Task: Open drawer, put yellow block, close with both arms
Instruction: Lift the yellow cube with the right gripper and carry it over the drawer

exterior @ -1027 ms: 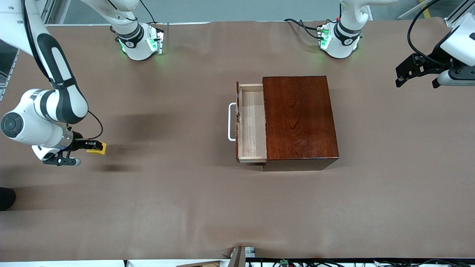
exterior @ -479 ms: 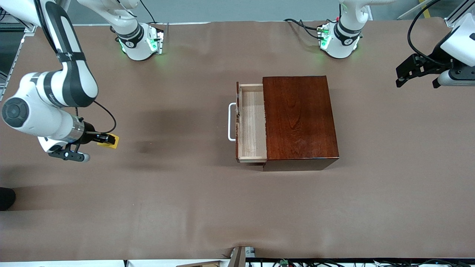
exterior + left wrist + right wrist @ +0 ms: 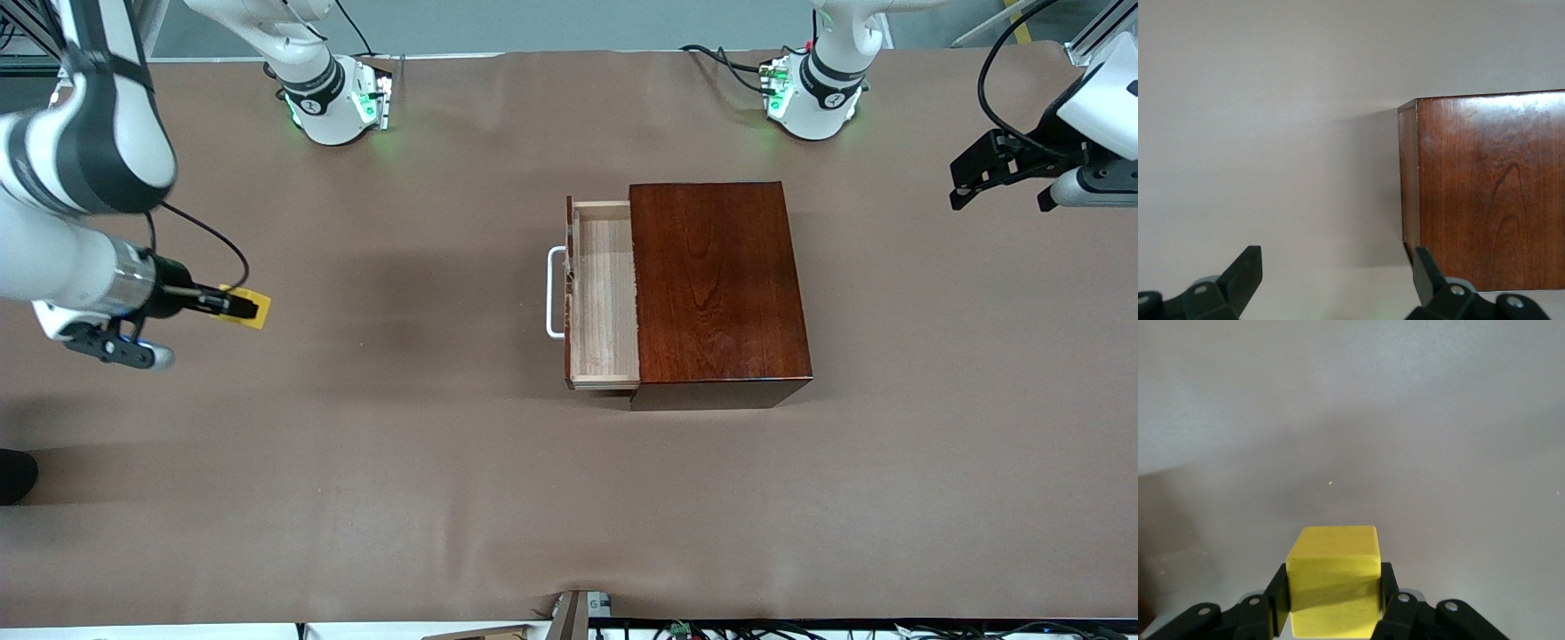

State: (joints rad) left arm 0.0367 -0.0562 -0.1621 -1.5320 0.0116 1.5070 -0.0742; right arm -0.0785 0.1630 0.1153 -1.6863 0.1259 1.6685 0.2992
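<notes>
The right gripper (image 3: 242, 307) is up in the air over bare table (image 3: 427, 498) at the right arm's end, its fingers clamped on the yellow block (image 3: 251, 309). In the right wrist view the block (image 3: 1333, 581) sits squarely between the two black fingers (image 3: 1275, 603), one pressed to each side face, with plain table surface past it.

The wooden box (image 3: 718, 293) rests near the middle of the table. Its drawer (image 3: 605, 298) is pulled partway out toward the right arm's end. The pale tray inside shows bare wood. The white handle (image 3: 556, 292) stands on the drawer's dark front panel, pointing toward the right arm's end. Taking the box as the centre of a clock face in the front view, the held block lies at about nine o'clock, well apart from the drawer. The right arm's base (image 3: 333, 98) stands at roughly ten o'clock and the left arm's base (image 3: 813, 98) at about one o'clock.

The left arm waits. Its left gripper (image 3: 991, 173) hangs over the table at the left arm's end, at about two o'clock from the box and well clear of it. Its fingers stand apart with nothing between them. The left wrist view shows both finger tips (image 3: 1245, 273) spread wide, with the box's closed end and glossy top (image 3: 1485, 193) ahead of them.
</notes>
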